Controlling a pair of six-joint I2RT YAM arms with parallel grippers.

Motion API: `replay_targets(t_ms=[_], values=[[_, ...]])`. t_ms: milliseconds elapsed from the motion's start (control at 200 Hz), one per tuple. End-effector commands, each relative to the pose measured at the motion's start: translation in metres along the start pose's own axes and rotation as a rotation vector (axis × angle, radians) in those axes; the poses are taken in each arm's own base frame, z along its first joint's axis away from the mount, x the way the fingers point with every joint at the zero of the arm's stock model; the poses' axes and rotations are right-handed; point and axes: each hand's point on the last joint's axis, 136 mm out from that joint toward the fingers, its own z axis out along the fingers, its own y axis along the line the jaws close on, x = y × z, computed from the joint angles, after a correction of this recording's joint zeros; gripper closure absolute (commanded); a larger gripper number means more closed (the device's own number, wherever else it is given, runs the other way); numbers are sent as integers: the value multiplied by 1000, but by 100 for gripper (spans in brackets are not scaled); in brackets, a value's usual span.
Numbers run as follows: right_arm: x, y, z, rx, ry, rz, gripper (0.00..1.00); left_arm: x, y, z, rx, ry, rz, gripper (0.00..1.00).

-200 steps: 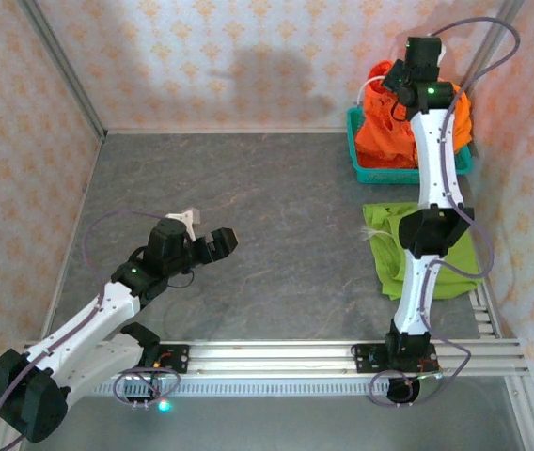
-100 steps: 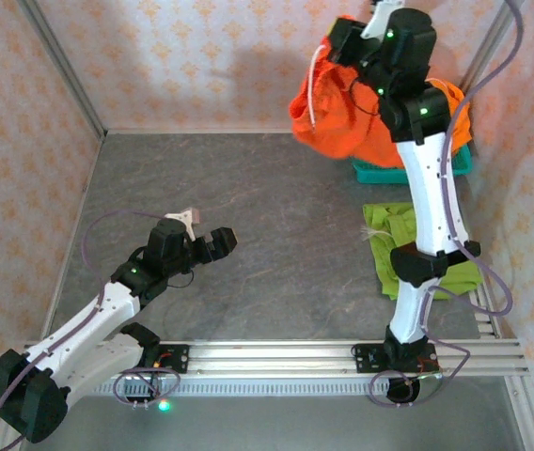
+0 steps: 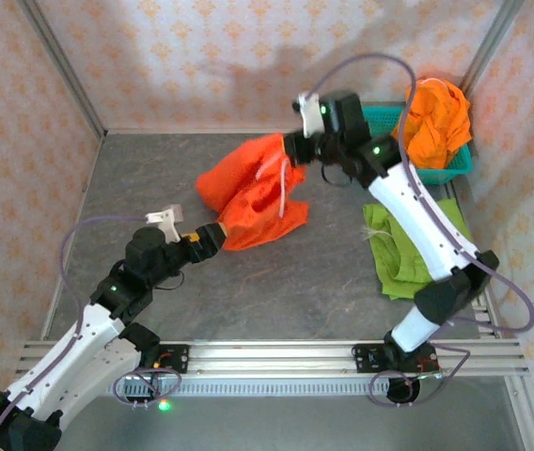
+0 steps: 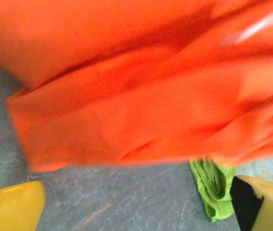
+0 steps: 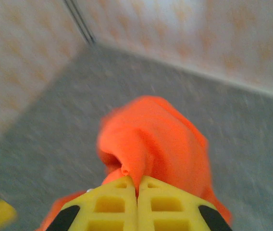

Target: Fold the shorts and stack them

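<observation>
Teal basket (image 3: 462, 165), right of right pincer (image 3: 290, 150), held heaped orange shorts (image 3: 436, 117). Right pincer clenched an orange pair (image 3: 253, 193), draped just ahead of released left pincer (image 3: 211, 240). Lime shorts (image 3: 399, 258) lay right of it; open table (image 3: 145, 178) leftward.

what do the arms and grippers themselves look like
Both arms have white shell links, the left arm and right arm, joined by black joints with small green lights. A thin lilac cable loops along each. The left gripper and right gripper carry yellow fingers with black backing; the right's show square recesses.
</observation>
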Motion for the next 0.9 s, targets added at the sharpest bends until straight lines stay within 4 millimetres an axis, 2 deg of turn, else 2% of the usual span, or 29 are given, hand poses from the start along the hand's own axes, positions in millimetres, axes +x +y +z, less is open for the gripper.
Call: replay_targets(t_ms=[0,20,105,130,190,325,435,591,706,766,896], values=[[8,-30,-21,161,-140,-80,70,-9,3,-4,-2,-54,35,0],[14,-39,-22,208,-146,-80,60,-8,2,-3,-2,-51,37,0],[35,-70,-29,350,-126,-34,33,-6,5,0,-17,-31,38,0],[40,-76,-31,362,-111,-3,29,-5,5,2,-20,-25,37,0],[50,-78,-33,341,-74,81,25,-3,9,7,-39,-8,27,0],[86,-50,-20,176,24,267,25,4,18,17,-80,23,-2,0],[134,-24,-6,114,117,324,29,9,25,22,-97,35,-30,0],[213,-1,-5,175,293,160,29,16,35,27,-139,67,-48,0],[257,8,-10,208,394,36,27,16,42,29,-175,78,-57,0],[272,17,-11,204,429,-48,27,15,49,30,-207,82,-74,0],[291,32,-10,205,477,-267,28,13,64,32,-264,92,-130,0]])
